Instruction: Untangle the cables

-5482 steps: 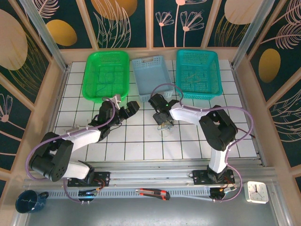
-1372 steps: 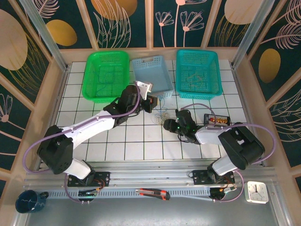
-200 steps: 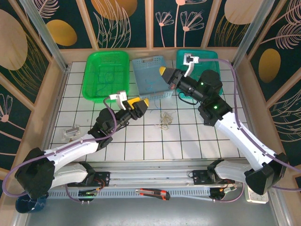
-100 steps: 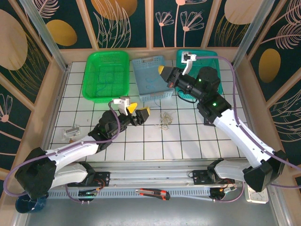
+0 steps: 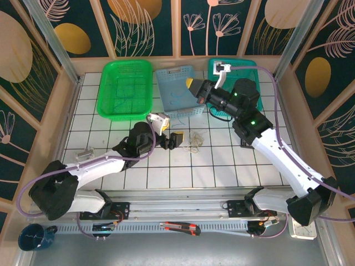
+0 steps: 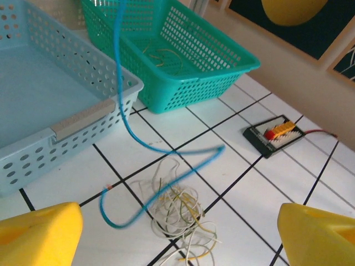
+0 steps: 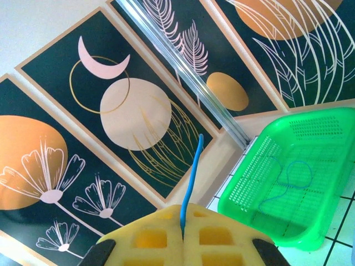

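The cables lie as a loose whitish, greenish and yellow tangle (image 5: 194, 141) (image 6: 180, 213) on the white tiles. A blue cable (image 6: 124, 113) hangs down to the tiles and loops across that tangle, blurred. My right gripper (image 5: 191, 85) (image 7: 183, 239) hovers above the light blue basket (image 5: 176, 93), shut on the blue cable (image 7: 192, 177), whose end sticks up between the yellow pads. My left gripper (image 5: 173, 133) (image 6: 177, 246) sits low just left of the tangle, open wide, its yellow fingertips (image 6: 39, 235) framing the tangle with nothing between them.
A green basket (image 5: 125, 88) (image 7: 310, 138) at the back left holds another blue wire (image 7: 288, 183). The teal basket (image 5: 236, 83) (image 6: 166, 55) at the back right holds yellowish wires. A small black board (image 6: 274, 134) lies right of the tangle. A clear object (image 5: 83, 155) lies at left.
My left gripper has swung right toward the tangle and its jaws have spread a little wider. The right gripper has risen over the light blue basket, now holding the blue cable.
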Controlling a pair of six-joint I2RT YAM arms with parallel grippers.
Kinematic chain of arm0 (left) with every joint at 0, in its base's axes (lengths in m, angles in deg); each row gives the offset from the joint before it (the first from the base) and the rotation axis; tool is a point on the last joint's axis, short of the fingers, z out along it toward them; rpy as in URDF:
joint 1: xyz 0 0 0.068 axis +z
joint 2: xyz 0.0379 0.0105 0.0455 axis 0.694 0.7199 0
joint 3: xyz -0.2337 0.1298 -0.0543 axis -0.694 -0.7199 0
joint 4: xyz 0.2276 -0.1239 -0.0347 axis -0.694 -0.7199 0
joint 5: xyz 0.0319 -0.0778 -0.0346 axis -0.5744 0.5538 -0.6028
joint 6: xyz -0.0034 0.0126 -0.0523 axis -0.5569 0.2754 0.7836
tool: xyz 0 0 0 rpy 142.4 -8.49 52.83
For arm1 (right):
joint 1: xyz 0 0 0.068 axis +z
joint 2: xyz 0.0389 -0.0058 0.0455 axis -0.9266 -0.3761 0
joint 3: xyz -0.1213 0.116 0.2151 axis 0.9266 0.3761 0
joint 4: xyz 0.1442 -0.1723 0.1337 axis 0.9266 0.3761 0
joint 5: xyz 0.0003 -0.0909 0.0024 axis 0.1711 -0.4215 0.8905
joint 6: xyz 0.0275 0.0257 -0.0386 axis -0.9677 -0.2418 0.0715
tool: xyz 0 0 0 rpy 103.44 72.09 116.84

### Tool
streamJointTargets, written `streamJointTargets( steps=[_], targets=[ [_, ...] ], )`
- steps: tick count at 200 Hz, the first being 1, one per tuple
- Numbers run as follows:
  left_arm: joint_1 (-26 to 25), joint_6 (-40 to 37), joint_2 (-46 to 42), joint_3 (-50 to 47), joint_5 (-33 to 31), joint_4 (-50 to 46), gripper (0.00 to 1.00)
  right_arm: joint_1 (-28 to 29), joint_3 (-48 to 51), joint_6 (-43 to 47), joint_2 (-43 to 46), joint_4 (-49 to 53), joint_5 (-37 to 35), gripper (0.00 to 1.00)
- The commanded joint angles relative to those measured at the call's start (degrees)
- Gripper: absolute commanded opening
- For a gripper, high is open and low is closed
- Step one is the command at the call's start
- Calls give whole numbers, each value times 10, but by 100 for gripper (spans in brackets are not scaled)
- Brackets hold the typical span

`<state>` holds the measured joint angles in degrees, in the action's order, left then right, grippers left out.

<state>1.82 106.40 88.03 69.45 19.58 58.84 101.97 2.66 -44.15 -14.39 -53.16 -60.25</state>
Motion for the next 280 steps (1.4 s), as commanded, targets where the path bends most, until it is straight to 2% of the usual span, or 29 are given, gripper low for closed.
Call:
streamJointTargets(
  steps=[1, 116, 177, 240, 261, 280],
  targets=[
    [2, -31, 12, 20, -2, -9, 89, -3, -3, 0, 4, -12, 12, 0],
    [1, -59, 55, 50, 3, -14, 80, -2, 8, -16, 11, -24, 22, 0],
    [2, -58, 80, 65, 2, 9, 53, -2, 10, -21, 16, -27, 22, 0],
    [2, -32, 92, 54, 22, 33, 0, -10, 5, -8, 19, -23, -10, 0],
    [2, -7, 89, 24, 25, 57, 0, -24, 5, -13, 22, -30, -21, 0],
    [2, 18, 81, -9, 26, 82, 0, -79, 5, -24, 27, -37, -22, 0]
  ],
)
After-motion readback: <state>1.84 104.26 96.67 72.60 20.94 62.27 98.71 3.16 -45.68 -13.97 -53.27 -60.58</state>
